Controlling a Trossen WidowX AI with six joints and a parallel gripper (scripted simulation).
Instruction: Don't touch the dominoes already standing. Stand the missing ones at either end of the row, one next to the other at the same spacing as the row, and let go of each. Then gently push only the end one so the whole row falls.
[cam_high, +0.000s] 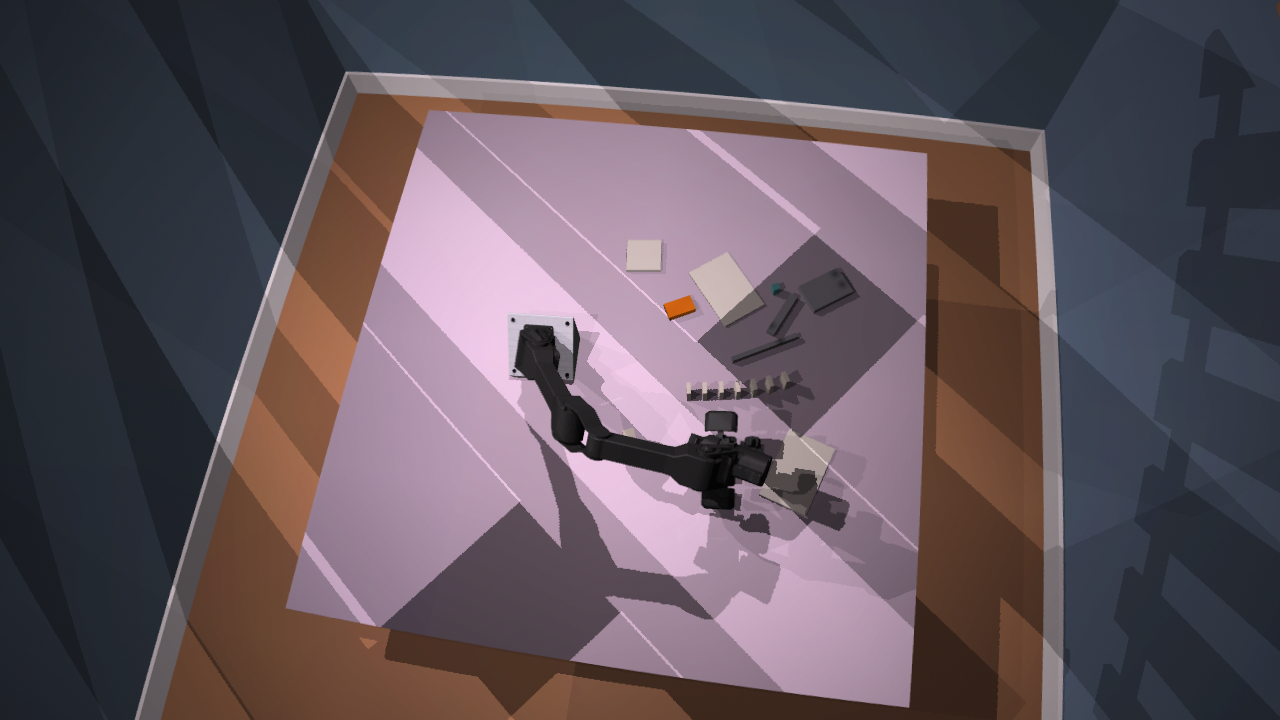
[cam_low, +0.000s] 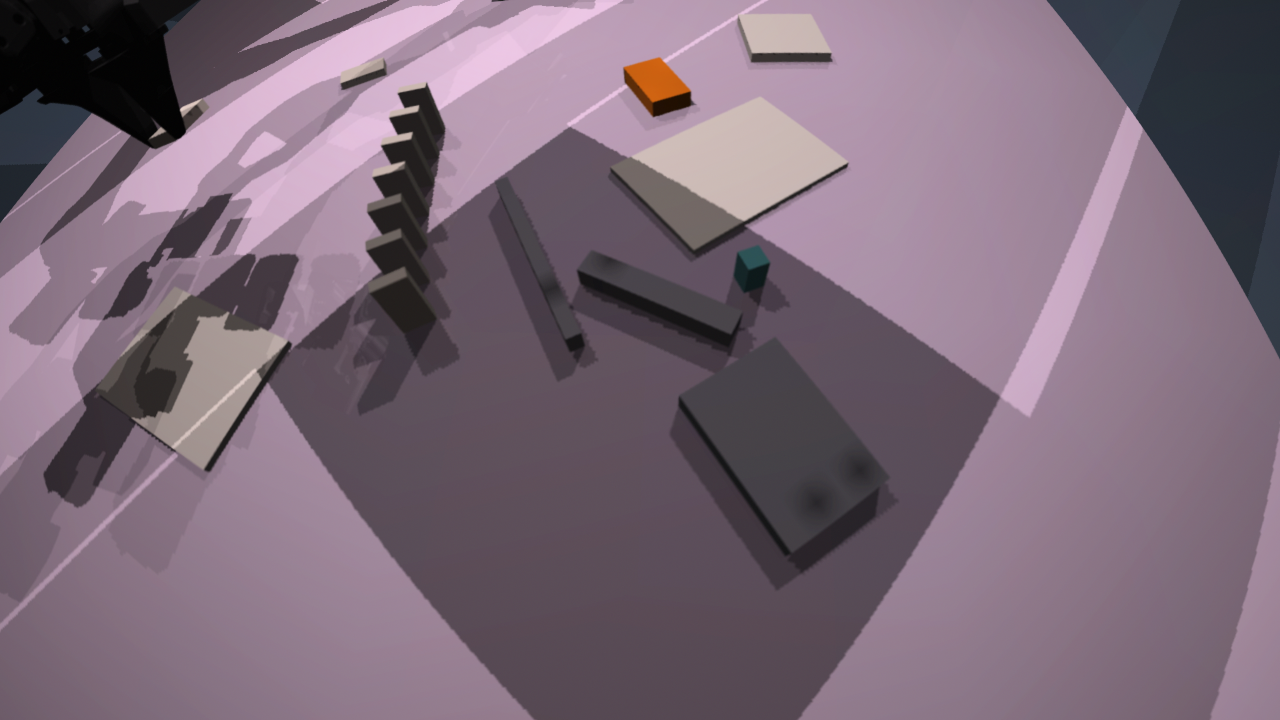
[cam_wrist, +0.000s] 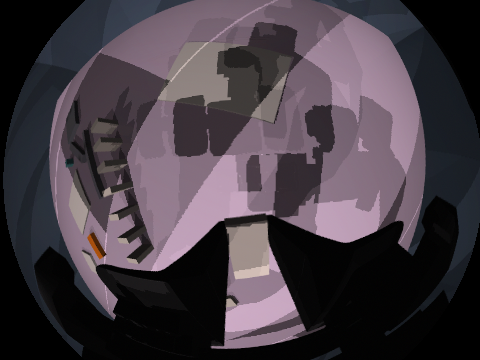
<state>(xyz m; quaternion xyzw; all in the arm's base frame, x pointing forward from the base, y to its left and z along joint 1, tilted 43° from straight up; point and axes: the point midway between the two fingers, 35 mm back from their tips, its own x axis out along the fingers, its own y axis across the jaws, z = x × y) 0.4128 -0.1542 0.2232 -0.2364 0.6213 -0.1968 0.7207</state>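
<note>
Several pale dominoes (cam_high: 736, 390) (cam_low: 404, 300) (cam_wrist: 114, 165) stand upright in a slightly curved row. One loose domino (cam_high: 629, 433) (cam_low: 363, 73) (cam_wrist: 231, 302) lies flat on the table near the row's end closest to the arm base. My gripper (cam_low: 170, 134) (cam_wrist: 246, 224) is shut on another pale domino (cam_low: 196, 111) (cam_wrist: 249, 250), which sits between the fingertips. It is off to the side of the row, away from the bars, and touches no standing domino. In the top view the arm hides the fingers and the held domino. The height of the held domino above the table is hard to tell.
A pale tile (cam_high: 816, 454) (cam_low: 228, 358) (cam_wrist: 197, 75) lies beyond the gripper. Across the row lie two dark bars (cam_high: 783, 315) (cam_low: 657, 300), a grey slab (cam_high: 825, 291) (cam_low: 778, 438), a teal cube (cam_high: 776, 288) (cam_low: 751, 266), a large pale plate (cam_high: 720, 282) (cam_low: 742, 161) and an orange block (cam_high: 679, 307) (cam_low: 657, 83).
</note>
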